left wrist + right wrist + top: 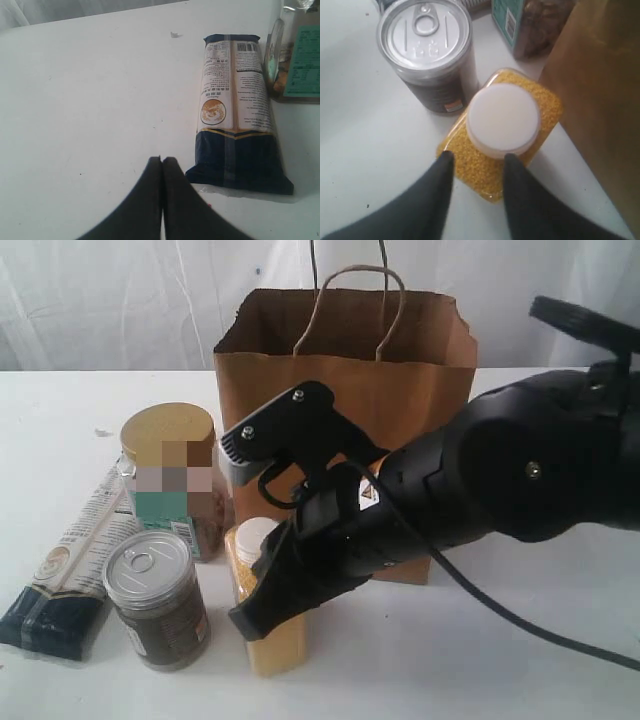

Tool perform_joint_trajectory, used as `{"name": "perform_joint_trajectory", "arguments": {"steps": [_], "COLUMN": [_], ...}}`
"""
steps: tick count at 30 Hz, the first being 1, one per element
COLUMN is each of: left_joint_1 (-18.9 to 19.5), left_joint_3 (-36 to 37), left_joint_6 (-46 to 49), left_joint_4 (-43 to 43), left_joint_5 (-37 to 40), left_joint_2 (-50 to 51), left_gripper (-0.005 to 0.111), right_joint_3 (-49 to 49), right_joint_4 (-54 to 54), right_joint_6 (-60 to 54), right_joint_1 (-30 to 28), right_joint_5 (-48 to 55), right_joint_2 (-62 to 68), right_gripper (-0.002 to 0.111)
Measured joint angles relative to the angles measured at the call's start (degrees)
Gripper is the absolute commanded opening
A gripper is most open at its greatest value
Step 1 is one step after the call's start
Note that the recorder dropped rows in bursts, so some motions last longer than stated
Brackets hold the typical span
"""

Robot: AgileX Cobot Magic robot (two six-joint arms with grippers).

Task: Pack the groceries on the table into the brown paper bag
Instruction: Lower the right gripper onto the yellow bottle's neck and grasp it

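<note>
The brown paper bag stands open at the back of the table. In front of it is a white-capped yellow bottle. My right gripper hangs open just above it, jaws apart over the bottle's near shoulder and gripping nothing. Beside the bottle stands a silver-lidded dark jar, with a tan-lidded clear jar behind it. A long white-and-navy packet lies flat at the left. My left gripper is shut and empty, low over the table beside the packet's navy end.
The right arm's black body and its cable cross in front of the bag's lower half. The bag's wall stands close beside the yellow bottle. The tan-lidded jar's green label shows past the packet's far end.
</note>
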Motion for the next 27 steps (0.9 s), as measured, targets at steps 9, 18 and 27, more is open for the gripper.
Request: {"name": "perform_joint_trajectory", "arguments": {"steps": [9, 18, 27], "left_joint_1": [0.00, 0.00, 0.00], "left_joint_3": [0.00, 0.00, 0.00], "left_joint_6": [0.00, 0.00, 0.00], "left_joint_4": [0.00, 0.00, 0.00], "left_joint_5": [0.00, 0.00, 0.00], "left_joint_2": [0.00, 0.00, 0.00], "left_gripper": [0.000, 0.000, 0.000], "right_joint_3": [0.00, -0.04, -2.68], "right_joint_4": [0.00, -1.69, -2.42], "right_joint_6": [2.70, 11.17, 17.24], "right_joint_1": [0.00, -0.34, -1.52], "right_joint_5": [-2.33, -7.36, -6.99], "right_joint_2": [2.51, 4.01, 8.43], "right_gripper": [0.078, 0.078, 0.077]}}
